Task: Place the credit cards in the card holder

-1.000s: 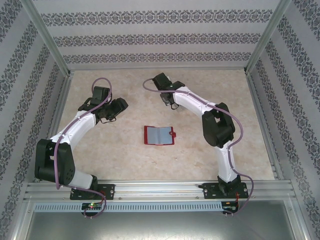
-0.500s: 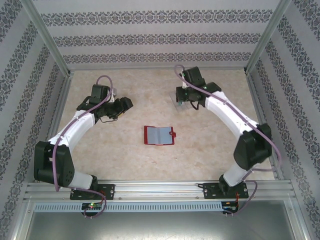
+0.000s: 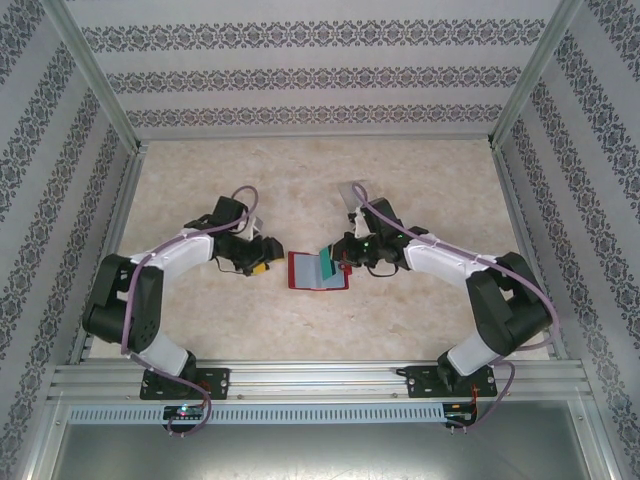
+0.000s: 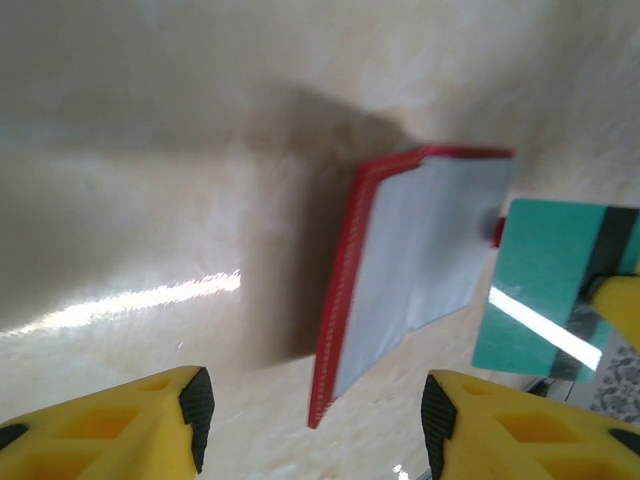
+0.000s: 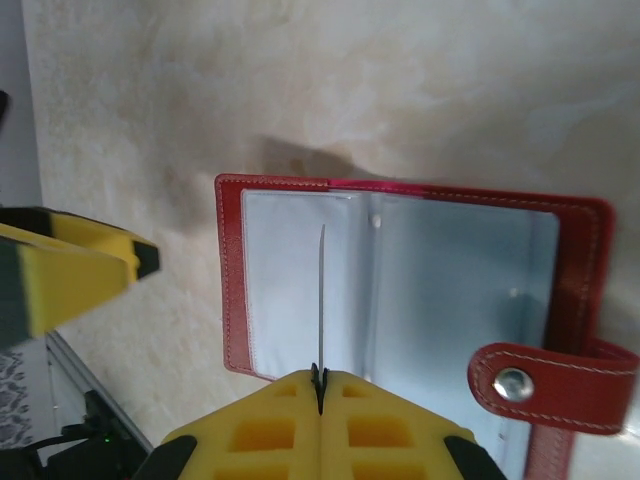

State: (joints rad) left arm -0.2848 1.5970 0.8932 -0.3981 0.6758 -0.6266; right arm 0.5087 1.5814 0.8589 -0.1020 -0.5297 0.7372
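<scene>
One teal credit card shows in the overhead view, pinched in the right gripper over the card holder. By these pictures that holder is the red fold-over case lying open at the frame's centre. The left gripper sits low, just left of the case, with nothing in it. A small clear stand rests apart, toward the upper middle of the table.

From the left wrist, two yellow fingers of the left gripper stand wide apart at the bottom corners, empty. The card holder lies in the centre right with its grey-clear pockets facing up. The credit card hangs at the right edge, and a yellow fingertip of the other arm grips its far end.

From the right wrist, the right gripper is clamped tight on the credit card, seen edge-on as a thin line over the left half of the card holder. The snap strap lies at the lower right.

I judge the risk to be the insertion itself. Nothing pins the light case, so a card edge that misses a pocket mouth could shove it across the table or buckle the sleeve. The open left fingers, being so near, could also knock the case askew.
</scene>
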